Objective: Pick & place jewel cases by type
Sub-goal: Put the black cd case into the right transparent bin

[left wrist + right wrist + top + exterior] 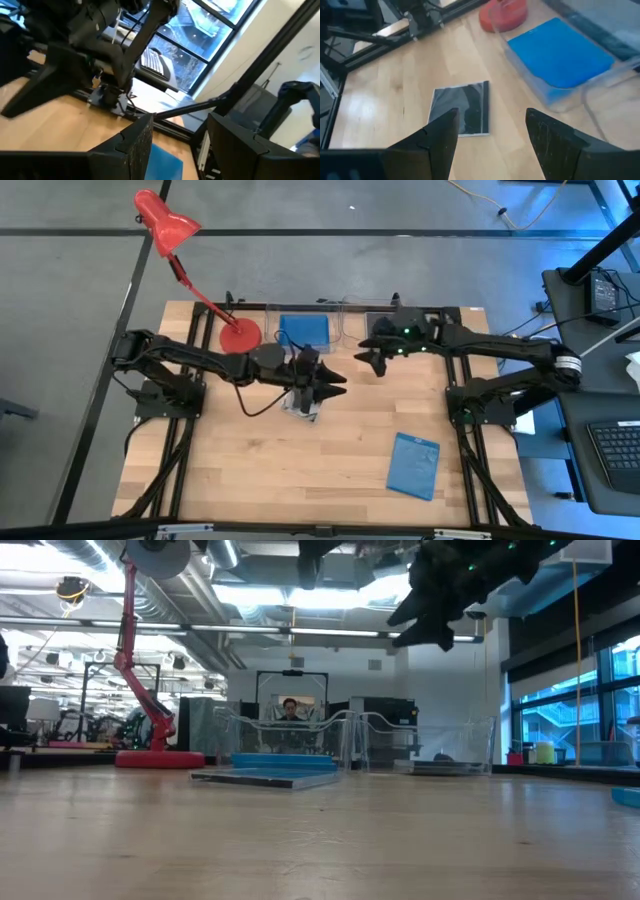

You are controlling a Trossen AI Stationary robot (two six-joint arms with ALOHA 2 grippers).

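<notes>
Both arms reach inward above the tabletop (250, 460), the left tool (335, 383) released over a clear jewel case (460, 115) lying flat, the right tool (368, 355) also released and empty beside the tray holding a blue jewel case (305, 330), another blue case (414, 465) lying well apart.

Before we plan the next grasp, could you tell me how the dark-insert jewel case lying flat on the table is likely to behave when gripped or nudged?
The dark jewel case looks thin, flat and rigid, so it probably won't flex. Lying flush on the smooth wooden table, it would likely slide rather than tip if pushed. Its glossy plastic may be slippery, and its thin edges leave little to grip.
</notes>
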